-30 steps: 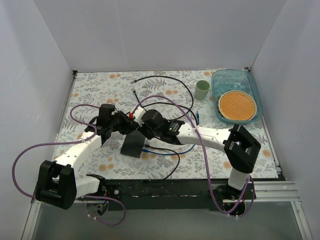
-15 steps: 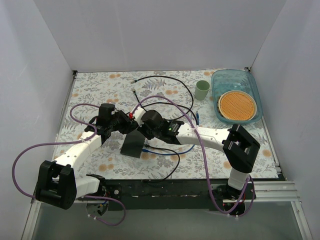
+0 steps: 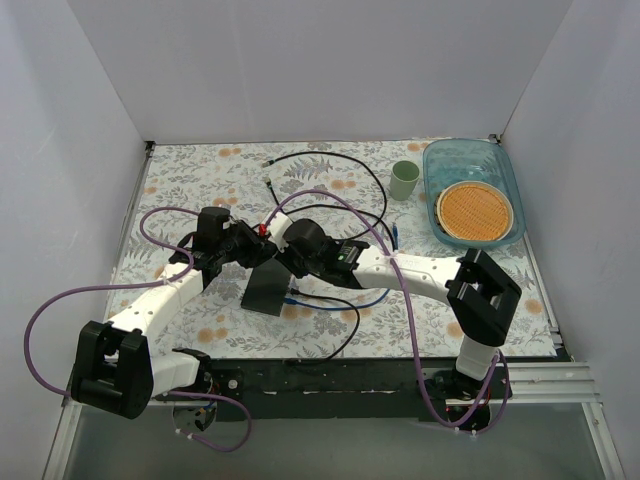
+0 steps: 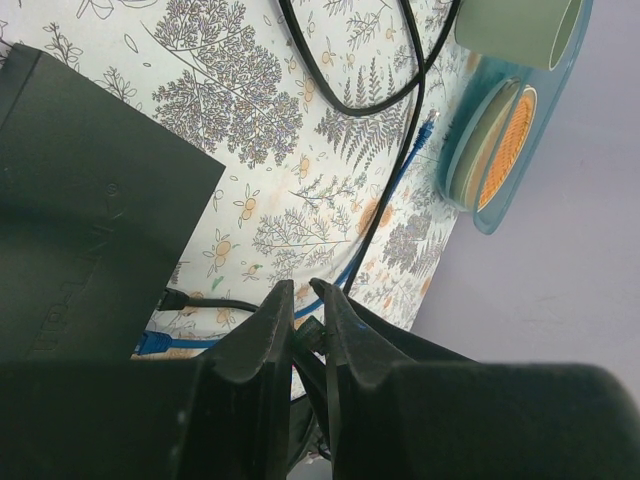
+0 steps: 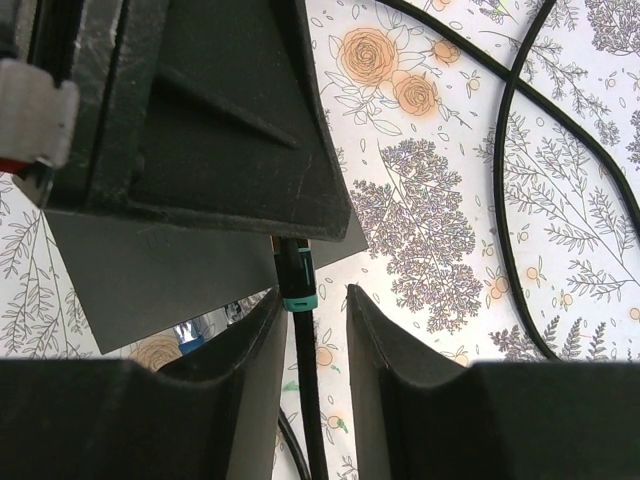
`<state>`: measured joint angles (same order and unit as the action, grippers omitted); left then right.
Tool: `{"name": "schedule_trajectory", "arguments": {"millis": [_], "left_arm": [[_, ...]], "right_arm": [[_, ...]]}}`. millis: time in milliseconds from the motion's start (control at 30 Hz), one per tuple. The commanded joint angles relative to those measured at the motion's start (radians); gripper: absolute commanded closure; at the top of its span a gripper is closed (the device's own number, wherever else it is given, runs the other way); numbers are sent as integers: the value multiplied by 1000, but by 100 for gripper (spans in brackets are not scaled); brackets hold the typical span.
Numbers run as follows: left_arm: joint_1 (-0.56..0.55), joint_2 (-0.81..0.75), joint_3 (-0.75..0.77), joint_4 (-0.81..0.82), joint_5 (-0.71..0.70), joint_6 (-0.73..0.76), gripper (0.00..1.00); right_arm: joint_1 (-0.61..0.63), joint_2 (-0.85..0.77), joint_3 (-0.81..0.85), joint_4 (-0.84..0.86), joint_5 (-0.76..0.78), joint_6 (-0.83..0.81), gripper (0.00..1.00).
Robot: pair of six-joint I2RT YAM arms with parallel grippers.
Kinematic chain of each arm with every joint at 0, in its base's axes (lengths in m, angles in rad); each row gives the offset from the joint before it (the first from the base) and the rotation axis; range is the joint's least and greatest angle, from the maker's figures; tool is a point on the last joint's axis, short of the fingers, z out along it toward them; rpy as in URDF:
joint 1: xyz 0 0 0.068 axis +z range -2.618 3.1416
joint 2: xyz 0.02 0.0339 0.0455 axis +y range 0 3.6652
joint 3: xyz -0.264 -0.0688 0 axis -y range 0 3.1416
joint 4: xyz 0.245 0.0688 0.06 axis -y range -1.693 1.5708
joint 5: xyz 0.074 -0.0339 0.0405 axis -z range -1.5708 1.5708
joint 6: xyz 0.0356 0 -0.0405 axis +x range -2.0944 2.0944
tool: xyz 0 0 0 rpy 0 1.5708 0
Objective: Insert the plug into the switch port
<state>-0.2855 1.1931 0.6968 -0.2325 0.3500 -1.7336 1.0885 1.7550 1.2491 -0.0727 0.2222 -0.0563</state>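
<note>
Your left gripper (image 4: 302,290) clamps the cable (image 5: 305,400) beside the switch (image 4: 80,220), apparently steadying it; your right gripper (image 5: 315,295) straddles the plug (image 5: 297,275), jaws apart.

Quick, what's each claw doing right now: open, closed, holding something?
Left gripper: closed, apparently pinching a thin dark cable.
Right gripper: open; the plug sits between its fingers, not clamped.

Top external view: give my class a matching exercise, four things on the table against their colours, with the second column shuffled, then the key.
Things:
1. cup
2. tray
3. round mat
4. switch box

Colours:
A. orange
B. dark grey
C. pale green
D. clear blue

Pairs: 1-C, 2-D, 3-A, 4-B
</note>
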Motion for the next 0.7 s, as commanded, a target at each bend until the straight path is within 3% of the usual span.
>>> {"name": "schedule_trajectory", "arguments": {"millis": [0,67,133,167,200,233,400,467,500,600,667], "left_arm": [[-4,-29,21,1,17,19,100],[-3,-29,21,1,17,22,100],[-3,-30,21,1,20,20,100],[-3,-29,20,2,20,20,100],[-3,-30,20,2,20,20,100],[-3,-32,20,4,21,22,100],[-3,-30,21,7,20,34,98],[-3,-27,23,1,12,51,72],[-3,-24,30,-10,-9,57,42],[-1,3,64,-73,-55,101,17],[3,39,116,-140,-104,141,11]], "right_arm": [[-2,-54,6,60,9,-2,65],[-2,-51,10,62,6,-2,66],[-2,-45,12,63,8,-2,76],[-2,-39,18,63,5,-2,82],[-2,-35,21,60,0,-2,95],[-2,-32,24,60,2,-4,99],[-2,-43,-2,63,16,0,99],[-2,-55,-14,63,23,-5,99],[-2,-58,-26,63,22,-7,99],[-2,-77,-45,56,23,-14,99],[-2,-95,-69,54,22,-19,99]]}}
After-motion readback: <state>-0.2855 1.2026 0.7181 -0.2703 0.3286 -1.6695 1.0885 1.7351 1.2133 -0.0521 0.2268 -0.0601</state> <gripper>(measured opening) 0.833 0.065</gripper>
